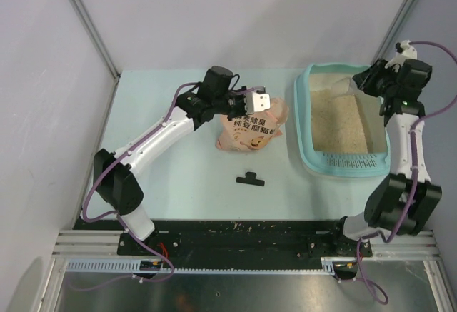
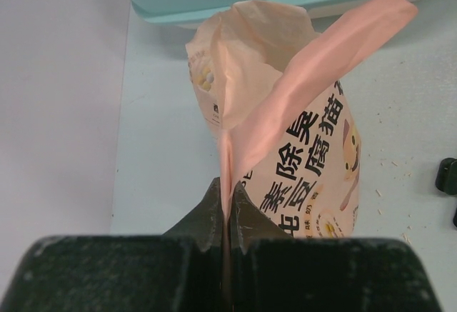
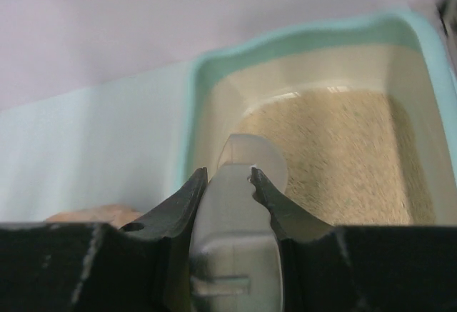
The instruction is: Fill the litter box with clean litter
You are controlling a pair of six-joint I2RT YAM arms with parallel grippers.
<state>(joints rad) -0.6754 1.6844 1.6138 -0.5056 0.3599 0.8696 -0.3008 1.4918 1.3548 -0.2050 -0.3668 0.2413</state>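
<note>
The teal litter box (image 1: 308, 156) lies on the right of the table with clean litter (image 1: 335, 116) spread over its floor. My right gripper (image 1: 364, 81) hangs over the box's far end, shut on the handle of a clear plastic scoop (image 3: 250, 156). The scoop's bowl points down at the beige granules (image 3: 343, 155) inside the teal rim (image 3: 187, 126). A peach-pink cartoon-cat bag (image 1: 246, 135) stands at the table's middle. My left gripper (image 2: 227, 190) is shut on the bag's open top edge (image 2: 285, 105), holding it upright.
A small black clip (image 1: 250, 179) lies on the table in front of the bag, also seen as the black clip (image 2: 447, 176) at the right edge of the left wrist view. Stray granules dot the table near it. Grey walls close in the back and sides.
</note>
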